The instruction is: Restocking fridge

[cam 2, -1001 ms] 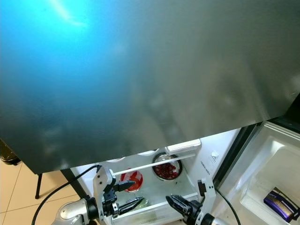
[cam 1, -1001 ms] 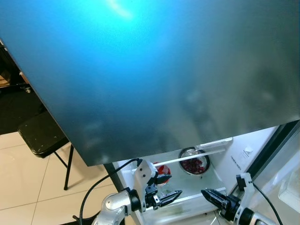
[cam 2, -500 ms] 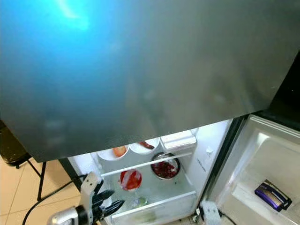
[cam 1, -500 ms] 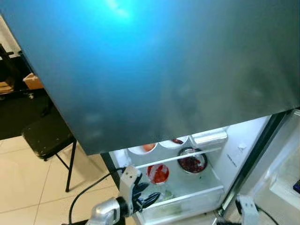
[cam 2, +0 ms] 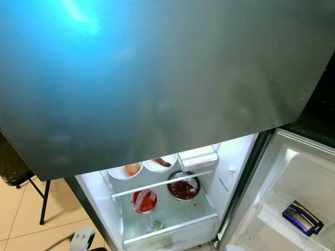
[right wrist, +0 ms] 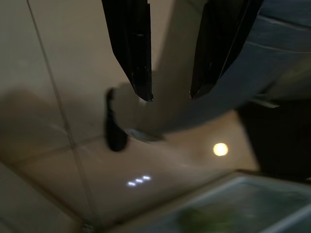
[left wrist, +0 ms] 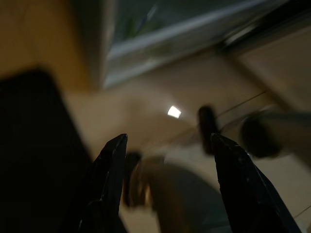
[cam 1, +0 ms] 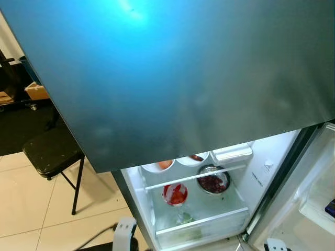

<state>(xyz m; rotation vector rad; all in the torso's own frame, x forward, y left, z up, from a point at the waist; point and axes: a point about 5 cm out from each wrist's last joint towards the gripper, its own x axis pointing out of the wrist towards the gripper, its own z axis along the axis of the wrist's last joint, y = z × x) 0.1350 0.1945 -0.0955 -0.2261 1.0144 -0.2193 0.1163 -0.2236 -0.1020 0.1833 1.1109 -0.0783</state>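
The open fridge sits at lower centre, under a large dark door (glare upper left). On its shelf, low in frame: metal bowl, red-filled glass. Left gripper and right gripper, both spread and empty, point at floor tiles, well apart from the shelves.

You are looking at a home kitchen or dining corner. A tall dark fridge stands open in front of you, its lit lower compartment holding everyday food: two white bowls on the upper shelf, a steel bowl of dark red food beside a red-filled glass below, and a clear drawer with greens at the bottom. The open door's shelf carries a purple packet. Pale glossy floor tiles run underfoot, and a black folding chair stands to the left of the fridge.
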